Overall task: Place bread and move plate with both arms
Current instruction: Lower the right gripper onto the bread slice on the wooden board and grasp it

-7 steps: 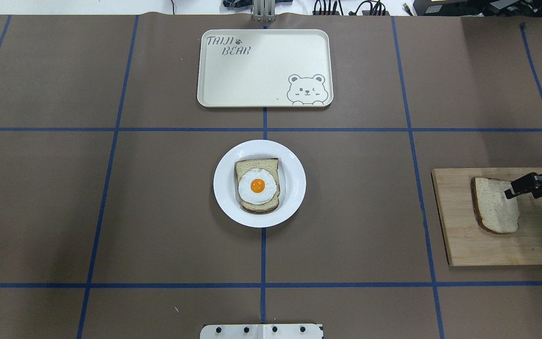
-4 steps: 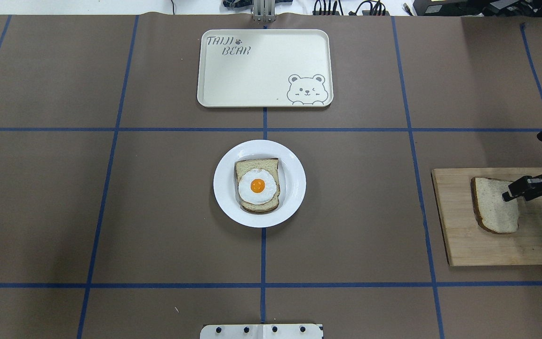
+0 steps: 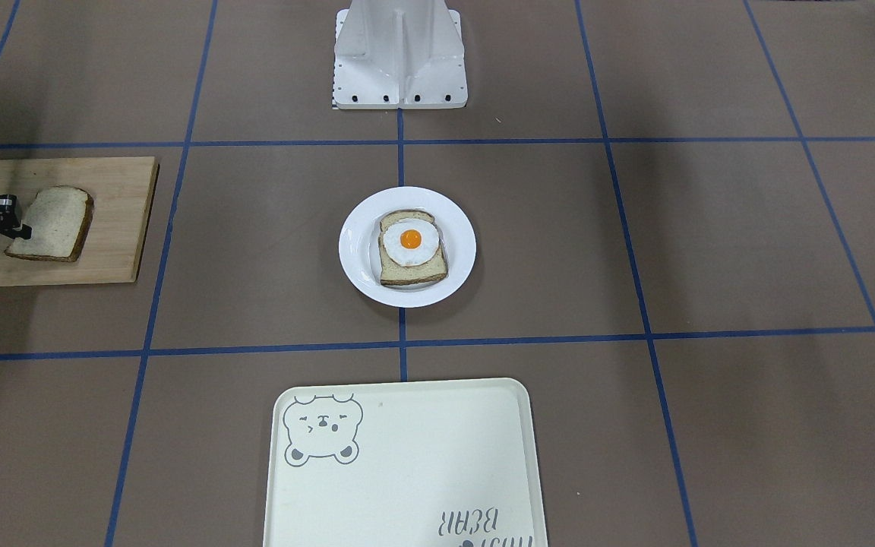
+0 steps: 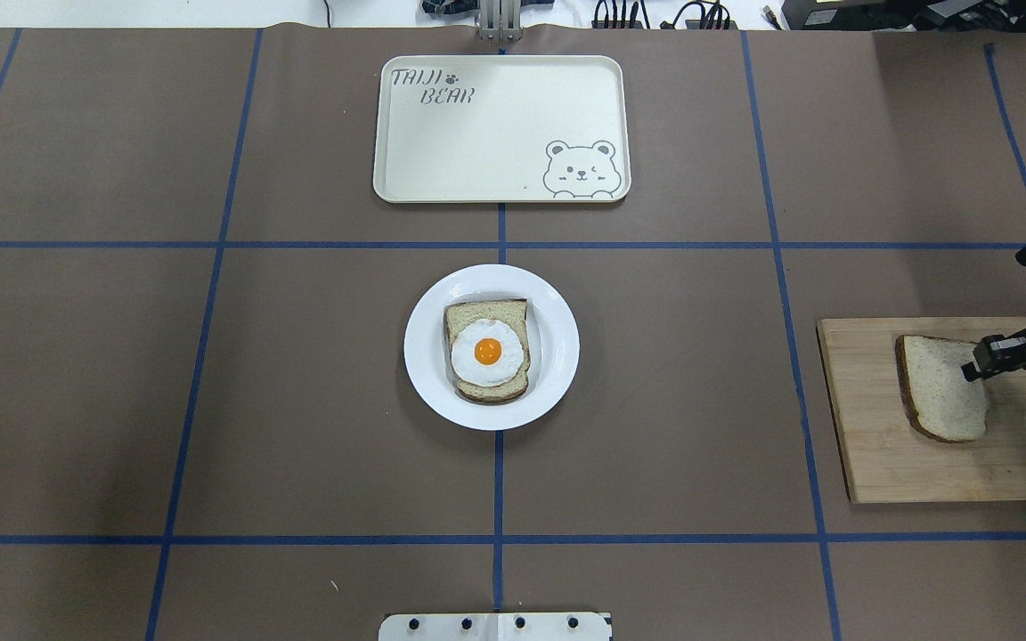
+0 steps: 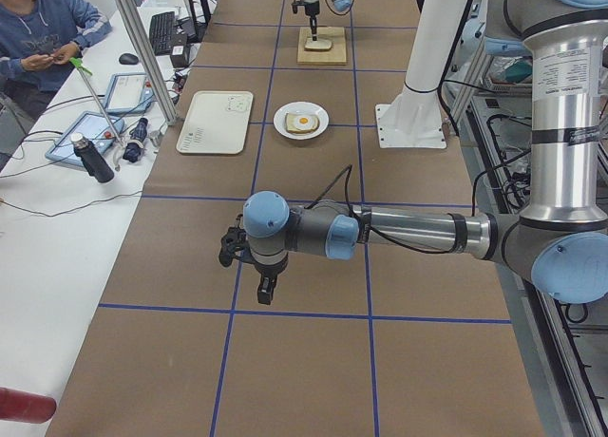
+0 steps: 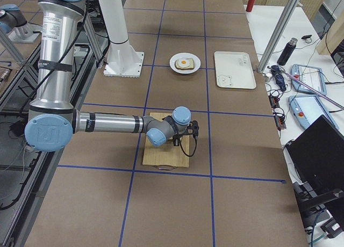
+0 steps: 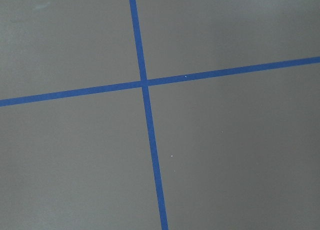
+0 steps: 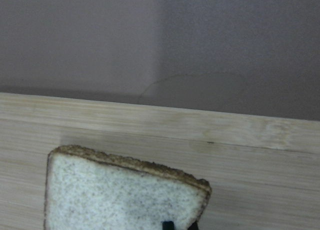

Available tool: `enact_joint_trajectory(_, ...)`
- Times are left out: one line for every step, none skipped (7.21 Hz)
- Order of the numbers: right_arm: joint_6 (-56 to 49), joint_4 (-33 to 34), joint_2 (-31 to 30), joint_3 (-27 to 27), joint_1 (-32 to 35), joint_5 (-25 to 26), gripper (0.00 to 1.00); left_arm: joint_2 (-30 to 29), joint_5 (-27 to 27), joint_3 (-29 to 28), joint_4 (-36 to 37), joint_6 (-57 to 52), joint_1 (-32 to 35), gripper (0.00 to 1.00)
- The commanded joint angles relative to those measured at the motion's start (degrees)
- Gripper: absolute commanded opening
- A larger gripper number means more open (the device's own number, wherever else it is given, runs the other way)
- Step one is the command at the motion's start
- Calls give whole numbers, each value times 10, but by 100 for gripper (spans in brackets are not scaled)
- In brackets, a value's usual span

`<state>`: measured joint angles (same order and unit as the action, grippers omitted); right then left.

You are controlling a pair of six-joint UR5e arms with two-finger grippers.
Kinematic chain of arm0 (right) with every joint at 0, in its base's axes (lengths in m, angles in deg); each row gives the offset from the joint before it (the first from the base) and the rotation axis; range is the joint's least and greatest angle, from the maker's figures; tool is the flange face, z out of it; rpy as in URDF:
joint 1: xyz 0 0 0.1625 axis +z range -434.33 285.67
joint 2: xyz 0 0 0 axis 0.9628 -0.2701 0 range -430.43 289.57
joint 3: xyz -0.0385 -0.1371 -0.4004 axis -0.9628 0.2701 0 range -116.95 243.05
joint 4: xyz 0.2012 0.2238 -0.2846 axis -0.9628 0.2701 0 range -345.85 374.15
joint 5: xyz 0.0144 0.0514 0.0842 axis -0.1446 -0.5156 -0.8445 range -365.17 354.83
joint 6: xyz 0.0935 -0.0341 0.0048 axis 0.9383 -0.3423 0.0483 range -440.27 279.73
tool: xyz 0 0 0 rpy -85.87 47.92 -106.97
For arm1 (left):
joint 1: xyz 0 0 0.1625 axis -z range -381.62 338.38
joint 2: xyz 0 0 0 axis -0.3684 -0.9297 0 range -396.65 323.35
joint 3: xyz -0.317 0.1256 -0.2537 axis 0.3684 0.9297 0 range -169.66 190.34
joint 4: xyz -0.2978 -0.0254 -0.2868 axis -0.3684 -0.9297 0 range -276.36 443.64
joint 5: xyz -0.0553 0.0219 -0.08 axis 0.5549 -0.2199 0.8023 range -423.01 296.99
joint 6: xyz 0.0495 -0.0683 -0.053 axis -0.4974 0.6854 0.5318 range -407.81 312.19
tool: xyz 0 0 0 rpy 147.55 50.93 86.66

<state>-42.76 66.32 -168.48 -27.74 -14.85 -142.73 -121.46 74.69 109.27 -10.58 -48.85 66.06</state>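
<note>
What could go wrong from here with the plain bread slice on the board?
The right tool seems to pinch only one edge of the bread, so the slice could sag, tear or drop onto the wooden board. On the plate, the fried egg gives an uneven top, so bread laid there might slide.

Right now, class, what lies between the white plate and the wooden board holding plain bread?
Between plate and the board under the bread: only bare brown table, crossed by one blue tape line, per the overhead view.
</note>
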Motion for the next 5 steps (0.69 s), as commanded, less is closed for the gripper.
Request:
enact_joint_trajectory(0, -1, 1, -15, 0, 1, 0, 0, 0, 1, 0, 0, 0, 98)
enact_joint_trajectory(1, -1, 1, -28, 3, 0, 0, 0, 0, 3, 0, 0, 0, 98)
enact_joint_trajectory(-1, -1, -1, -29, 9, -2, 0, 0, 0, 3, 0, -1, 0, 98)
enact_joint_trajectory(0, -1, 0, -39, 23, -13, 0, 0, -1, 3, 0, -1, 0, 98)
enact_joint_trajectory(2, -1, 1, -50, 23, -24, 0, 0, 0, 4, 0, -1, 0, 98)
